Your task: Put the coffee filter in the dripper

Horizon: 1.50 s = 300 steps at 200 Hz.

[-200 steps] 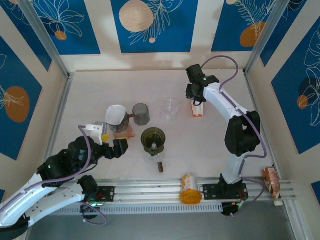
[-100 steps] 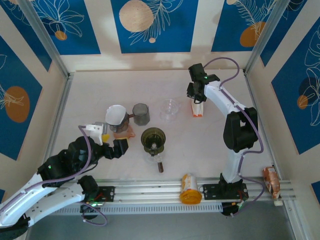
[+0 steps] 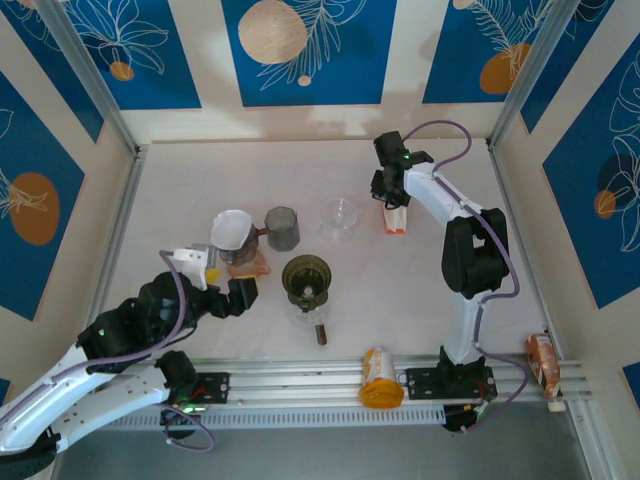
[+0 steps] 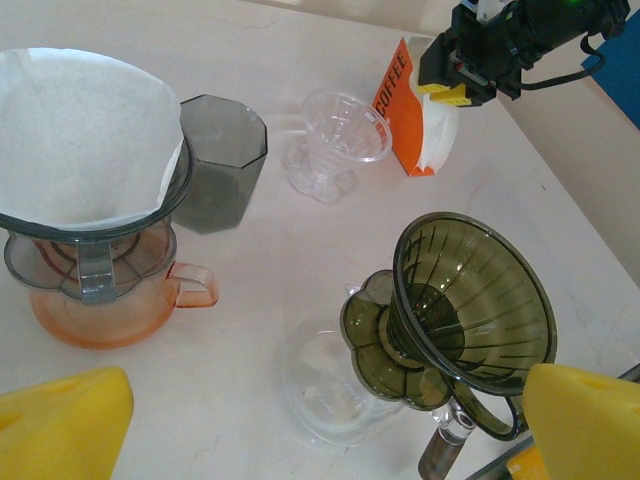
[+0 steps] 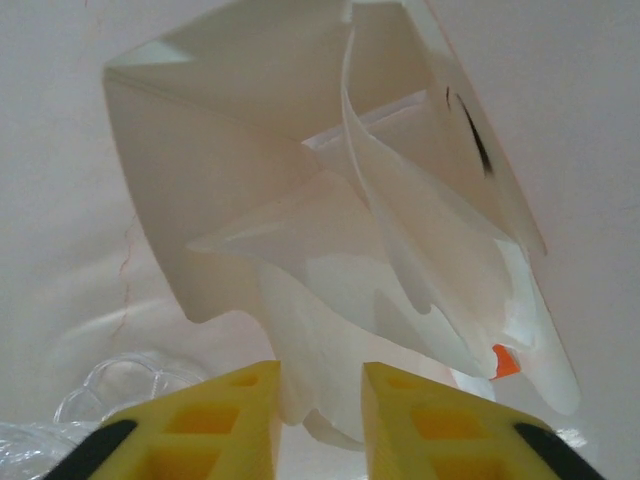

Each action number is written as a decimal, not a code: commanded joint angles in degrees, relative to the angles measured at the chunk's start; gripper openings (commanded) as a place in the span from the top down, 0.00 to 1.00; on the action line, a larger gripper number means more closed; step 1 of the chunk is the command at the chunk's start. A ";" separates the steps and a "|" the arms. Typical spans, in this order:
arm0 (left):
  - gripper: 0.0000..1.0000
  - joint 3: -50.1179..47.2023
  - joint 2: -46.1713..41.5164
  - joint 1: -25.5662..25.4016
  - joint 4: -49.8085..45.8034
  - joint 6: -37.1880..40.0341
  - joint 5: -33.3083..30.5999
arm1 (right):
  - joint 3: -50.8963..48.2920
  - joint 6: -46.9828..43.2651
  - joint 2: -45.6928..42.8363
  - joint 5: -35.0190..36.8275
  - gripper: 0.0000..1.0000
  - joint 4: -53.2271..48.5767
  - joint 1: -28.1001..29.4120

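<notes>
Fingers [image 5: 430, 425] of right gripper [image 5: 322, 420] at bottom of wrist frame, narrow gap, lower edge of white filter [image 5: 300, 230] hanging between them; firm pinch or not, cannot tell. Filter stack sits in orange box [image 3: 396, 220], upper right of top view. Left gripper [image 4: 320, 430] spread wide, empty, facing green dripper [image 4: 470, 300], likely target. Advice: close on single sheet only, lift straight and slow, without dragging neighbours or tipping box.
</notes>
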 commanded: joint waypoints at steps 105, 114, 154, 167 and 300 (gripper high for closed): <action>0.00 0.10 0.23 -0.34 0.75 0.28 0.72 | -3.51 -2.77 -8.71 3.73 1.00 1.18 1.31; 0.00 0.10 0.27 -0.34 0.84 0.28 0.73 | -4.48 -2.84 -10.30 3.73 1.00 1.10 1.43; 0.00 0.09 0.36 -0.34 1.10 0.01 0.89 | -10.84 -3.14 -18.70 3.63 1.00 2.12 2.49; 0.00 0.10 0.54 -0.34 1.19 0.02 0.93 | -12.93 -3.15 -22.05 3.36 1.00 2.17 2.91; 0.00 0.72 1.12 -0.33 -0.62 -0.44 0.61 | -11.52 -3.77 -49.01 -0.38 1.00 -17.35 33.30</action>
